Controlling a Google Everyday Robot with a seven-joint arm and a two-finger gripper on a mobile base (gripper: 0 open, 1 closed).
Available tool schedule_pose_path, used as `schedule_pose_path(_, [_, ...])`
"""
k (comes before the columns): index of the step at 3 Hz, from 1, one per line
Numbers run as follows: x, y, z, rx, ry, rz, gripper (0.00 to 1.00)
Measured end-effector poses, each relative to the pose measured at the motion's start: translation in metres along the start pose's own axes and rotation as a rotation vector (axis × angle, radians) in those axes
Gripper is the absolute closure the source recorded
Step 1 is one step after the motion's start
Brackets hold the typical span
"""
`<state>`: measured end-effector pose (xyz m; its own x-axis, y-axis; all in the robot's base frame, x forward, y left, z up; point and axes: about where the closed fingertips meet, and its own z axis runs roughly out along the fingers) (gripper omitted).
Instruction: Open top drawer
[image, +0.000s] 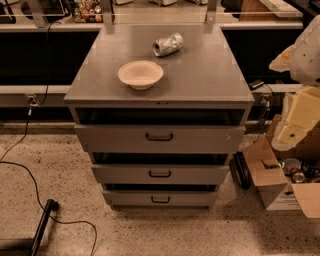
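Observation:
The grey cabinet (200, 75) stands in the middle of the camera view with three drawers. The top drawer (200, 140) has a wide flat grey front and a small black bar handle (159, 136) at its centre. Its front stands a little forward of the cabinet top, with a dark gap above it. The two lower drawers (160, 174) also stand slightly out. My arm's white and cream parts, with the gripper (299, 119), are at the right edge. They are well right of the handle and apart from the cabinet.
A pale bowl (140, 74) and a crushed silver can (168, 44) lie on the cabinet top. An open cardboard box (272, 180) with cans stands on the floor at the right. A black cable (30, 180) and a black pole (42, 225) lie on the floor at the left.

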<state>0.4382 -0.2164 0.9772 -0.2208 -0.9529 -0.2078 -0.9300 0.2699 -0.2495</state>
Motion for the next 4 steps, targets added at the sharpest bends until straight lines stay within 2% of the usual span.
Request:
schedule_pose_path(1, [0.000,0.000,0.000,0.000,0.000,0.000,0.00])
schedule_pose_path(2, [-0.001,-0.002,0.014,0.036,-0.044,-0.010,0.00])
schedule_pose_path(3, [0.000,0.032,0.054,0.029,-0.166,-0.055,0.00])
schedule_pose_path(4, [0.017,0.050,0.069,0.040,-0.215,-0.031,0.00])
